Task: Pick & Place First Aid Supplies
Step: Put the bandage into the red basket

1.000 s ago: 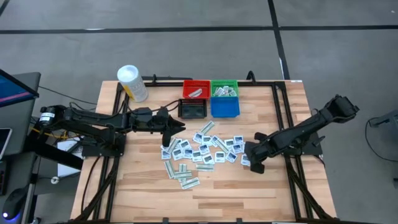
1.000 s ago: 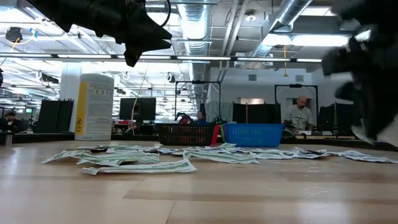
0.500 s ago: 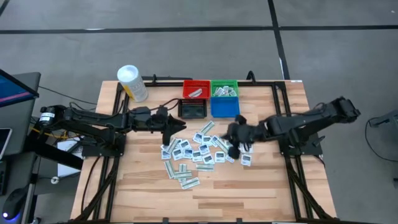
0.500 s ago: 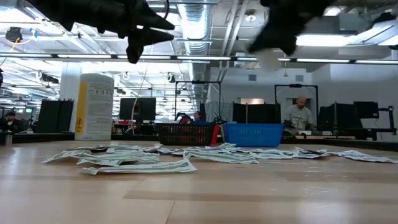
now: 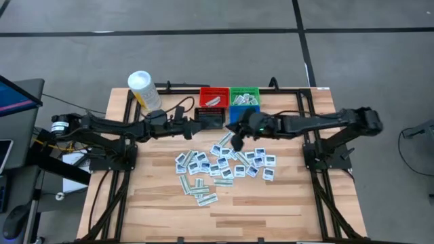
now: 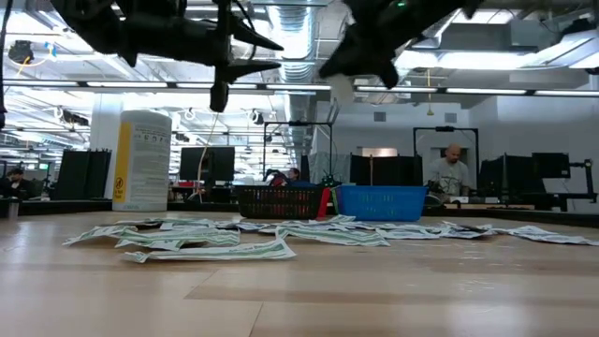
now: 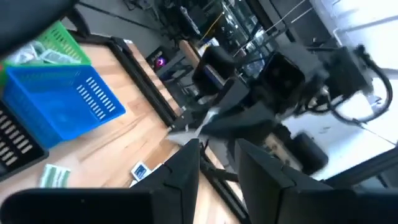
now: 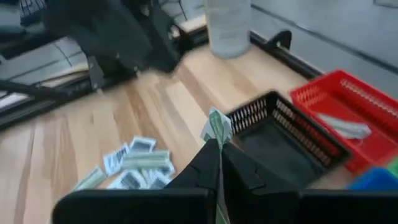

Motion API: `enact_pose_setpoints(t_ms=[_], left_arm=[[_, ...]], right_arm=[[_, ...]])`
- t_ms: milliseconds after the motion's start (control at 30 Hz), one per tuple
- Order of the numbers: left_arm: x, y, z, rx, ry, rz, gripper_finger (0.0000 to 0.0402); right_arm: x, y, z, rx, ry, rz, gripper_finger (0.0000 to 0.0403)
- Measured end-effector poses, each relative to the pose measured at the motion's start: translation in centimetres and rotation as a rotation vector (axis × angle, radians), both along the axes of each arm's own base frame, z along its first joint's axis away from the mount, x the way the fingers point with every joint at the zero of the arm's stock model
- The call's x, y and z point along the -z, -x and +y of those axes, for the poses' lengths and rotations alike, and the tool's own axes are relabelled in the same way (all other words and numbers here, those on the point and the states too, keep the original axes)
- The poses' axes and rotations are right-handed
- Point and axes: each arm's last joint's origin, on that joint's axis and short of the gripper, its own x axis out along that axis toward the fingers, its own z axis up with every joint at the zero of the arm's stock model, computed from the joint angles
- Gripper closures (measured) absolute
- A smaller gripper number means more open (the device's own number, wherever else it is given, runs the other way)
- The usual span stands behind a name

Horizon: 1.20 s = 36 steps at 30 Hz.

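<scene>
The right hand (image 8: 219,149), closed, pinches a narrow pale green-white strip packet (image 8: 217,128) above the black mesh bin (image 8: 287,132).

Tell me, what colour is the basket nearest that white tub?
Black basket, clearest in the high view.

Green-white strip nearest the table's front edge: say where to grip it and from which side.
Come straight down on the strip and pinch across its narrow width at mid-length: it lies flat on the table, at the pile's outer fringe.
</scene>
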Motion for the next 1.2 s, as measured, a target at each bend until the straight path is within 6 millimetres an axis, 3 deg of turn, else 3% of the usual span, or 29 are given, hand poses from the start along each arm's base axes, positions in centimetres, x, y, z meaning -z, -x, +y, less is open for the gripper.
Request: enact_pose_setpoints(t_ms=[267,467,700,1000,1200], left_arm=[[0.0,-1.7,0.1,0.097,-0.001,-0.024,0.0298],[0.1,-1.9,0.1,0.130,-0.010,-0.019,0.0298],[0.0,-1.8,0.2,0.157,-0.072,-0.017,0.0298],[-2.5,-0.3,0.0,0.128,-0.455,-0.077,0.0298],[-2.4,0.9,0.0,0.119,-0.492,0.052,0.0298]], right_arm=[[1.4,-3.3,0.1,-0.019,-0.012,0.052,0.0401],[0.6,-5.2,0.2,-0.026,-0.013,0.005,0.0399],[-0.3,-5.2,0.2,-0.059,-0.005,0.003,0.0399],[-0.3,-5.0,0.3,-0.057,-0.009,0.017,0.0399],[-0.4,-5.0,0.3,-0.053,-0.015,0.010,0.0399]])
